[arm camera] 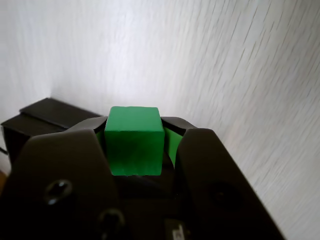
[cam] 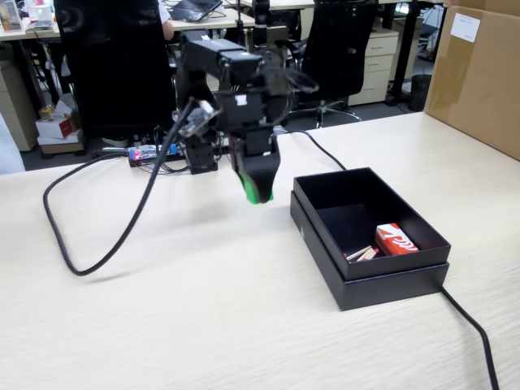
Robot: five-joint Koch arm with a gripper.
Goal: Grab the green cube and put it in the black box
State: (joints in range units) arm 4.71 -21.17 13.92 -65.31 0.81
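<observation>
Gripper (arm camera: 134, 150) at the bottom centre of the wrist view, black jaws clamped on either side of the green cube (arm camera: 134, 141), cube seated squarely between them with its top face just above the jaw tips. Same gripper (cam: 257, 192) near the centre of the fixed view, pointing down above the pale wood-grain table (cam: 203, 309), a sliver of green (cam: 253, 193) at its tip, clear of the tabletop. Black arm (cam: 236, 81) rising behind it toward the upper middle of the frame. Black box (cam: 370, 236) to the right of centre in the fixed view, near the gripper but apart from it, open top, a red and white packet (cam: 396, 240) and some pale sticks (cam: 363, 254) inside at its lower right corner. Corner of the box (arm camera: 35, 122) also at the left edge of the wrist view, behind the left jaw. Thick black cable (cam: 122, 236) looping across the left half of the table; another cable (cam: 475, 333) trailing from the box toward the lower right corner. Brown cardboard carton (cam: 479, 77) at the upper right edge. Black office chairs (cam: 114, 65) along the top of the frame, beyond the table.
</observation>
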